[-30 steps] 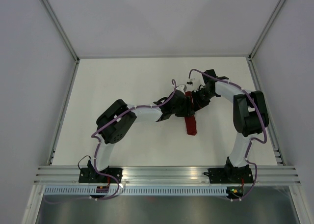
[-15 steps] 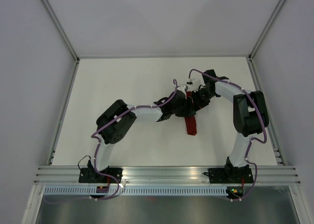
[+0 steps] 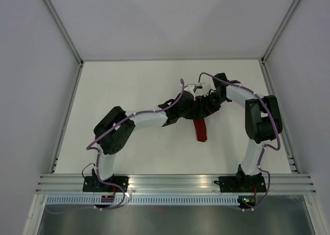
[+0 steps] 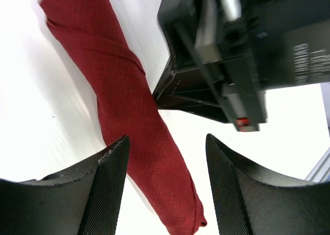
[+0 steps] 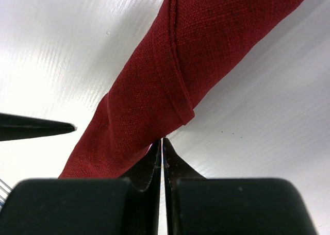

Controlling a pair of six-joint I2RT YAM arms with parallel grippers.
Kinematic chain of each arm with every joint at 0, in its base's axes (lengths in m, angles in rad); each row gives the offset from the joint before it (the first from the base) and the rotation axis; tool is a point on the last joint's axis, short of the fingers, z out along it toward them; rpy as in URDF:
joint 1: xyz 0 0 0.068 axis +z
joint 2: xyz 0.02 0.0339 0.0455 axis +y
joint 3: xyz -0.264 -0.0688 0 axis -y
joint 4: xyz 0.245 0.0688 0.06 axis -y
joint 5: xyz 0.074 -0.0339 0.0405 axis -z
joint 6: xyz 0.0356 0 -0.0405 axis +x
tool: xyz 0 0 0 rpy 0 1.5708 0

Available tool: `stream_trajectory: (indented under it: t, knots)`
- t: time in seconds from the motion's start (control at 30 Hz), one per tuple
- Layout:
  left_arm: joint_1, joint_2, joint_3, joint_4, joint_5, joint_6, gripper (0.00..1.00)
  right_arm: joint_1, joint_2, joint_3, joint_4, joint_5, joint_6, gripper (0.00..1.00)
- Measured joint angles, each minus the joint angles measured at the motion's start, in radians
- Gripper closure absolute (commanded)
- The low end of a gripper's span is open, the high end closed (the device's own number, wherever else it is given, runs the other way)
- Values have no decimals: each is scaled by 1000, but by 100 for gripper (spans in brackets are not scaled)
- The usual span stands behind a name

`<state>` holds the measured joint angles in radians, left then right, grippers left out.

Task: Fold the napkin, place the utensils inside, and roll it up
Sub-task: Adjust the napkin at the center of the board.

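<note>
Maroon cloth is lying as a tight roll on the white worktop [image 3: 129, 85]: the napkin [image 3: 200, 131] is sitting right of centre, with its far end tucked under the two wrists meeting above it and its near end pointing back towards the arm bases. No fork is showing in any view, so I am judging that it is wrapped inside, though the pictures cannot confirm that. The left jaws are standing wide apart, hovering over the napkin [image 4: 129, 106] with the roll running diagonally below the gap and neither pad touching it. The right jaws are closed, tips meeting right at the edge of the napkin [image 5: 170, 75], just beside the diagonal hem of the outer flap; whether they are nipping a thread of cloth or only pressing against the roll, I cannot tell. Folding and rolling are looking done, so the step in hand is reading as the finish: tidying or pinning the loose flap. Next, I am expecting the need to be a gentle release and a straight lift away, since any sideways drag on that hem is risking the wrap springing open.
</note>
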<state>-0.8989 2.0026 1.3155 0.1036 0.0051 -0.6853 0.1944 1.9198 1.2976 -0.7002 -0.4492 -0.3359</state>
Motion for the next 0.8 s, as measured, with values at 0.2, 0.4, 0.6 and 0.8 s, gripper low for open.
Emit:
stream_trajectory:
  t: [0.2, 0.4, 0.6, 0.8]
  knots:
    - [8, -113, -48, -25, -60, 5, 35, 0, 0, 0, 3, 16, 3, 94]
    - [41, -195, -118, -29, -86, 6, 35, 0, 0, -1, 23, 57, 11, 94]
    - [51, -195, -138, -54, -87, 6, 35, 0, -27, -24, 51, 108, 15, 94]
    - [64, -220, -180, -62, -85, 10, 33, -10, -98, -52, 66, 137, 17, 87]
